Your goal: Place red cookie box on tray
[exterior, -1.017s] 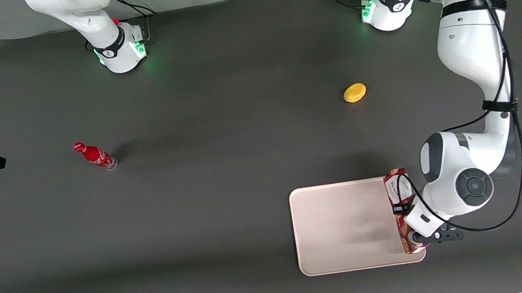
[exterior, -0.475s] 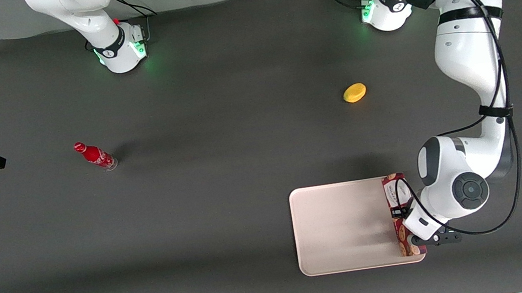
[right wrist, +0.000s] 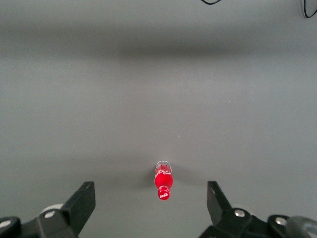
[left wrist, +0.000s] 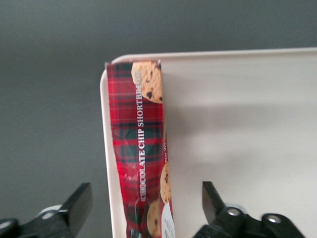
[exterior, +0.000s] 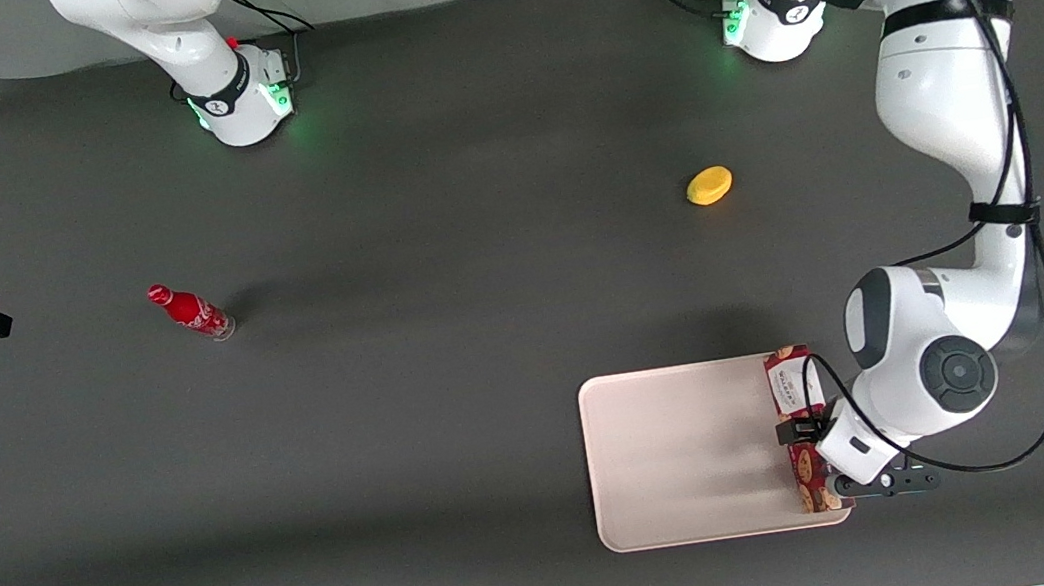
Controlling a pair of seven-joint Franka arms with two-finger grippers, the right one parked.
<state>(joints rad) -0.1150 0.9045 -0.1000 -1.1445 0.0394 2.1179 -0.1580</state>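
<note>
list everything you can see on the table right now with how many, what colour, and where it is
red cookie box: one, red tartan, lying on the tray along its edge at the working arm's end.
tray: one, pale cream, on the table near the front camera.
lemon: one, yellow, on the table farther from the front camera than the tray.
soda bottle: one, red, toward the parked arm's end of the table.
gripper: one, black fingers, open, straddling the cookie box without touching it.
</note>
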